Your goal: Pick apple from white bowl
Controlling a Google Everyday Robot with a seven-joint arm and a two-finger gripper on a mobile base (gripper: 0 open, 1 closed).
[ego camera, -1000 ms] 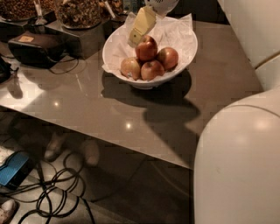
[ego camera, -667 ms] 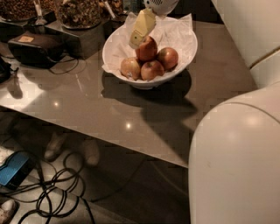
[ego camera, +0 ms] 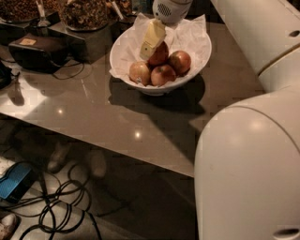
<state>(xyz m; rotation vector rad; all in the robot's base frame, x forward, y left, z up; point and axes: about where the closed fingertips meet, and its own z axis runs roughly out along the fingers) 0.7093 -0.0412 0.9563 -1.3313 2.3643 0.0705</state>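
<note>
The white bowl [ego camera: 197, 44], lined with crumpled white paper, stands on the brown table near its far side. It holds several apples. The deepest red apple [ego camera: 161, 55] lies at the back of the pile, with paler apples to its right [ego camera: 180, 62] and in front [ego camera: 162, 75] and front left [ego camera: 139, 72]. My gripper [ego camera: 151, 44], cream-coloured under a white wrist [ego camera: 169, 9], reaches down into the bowl. It sits right at the red apple's upper left side and covers part of it.
Dark dishes of nuts [ego camera: 84, 11] and a black box with a cable [ego camera: 40, 51] stand at the back left. My white arm [ego camera: 248, 168] fills the right foreground. Cables [ego camera: 61, 211] and a blue object [ego camera: 14, 180] lie on the floor under the table edge.
My gripper has come down a little lower into the bowl, closer against the red apple. My arm's white body has spread further left in the foreground. The apples have not moved.
</note>
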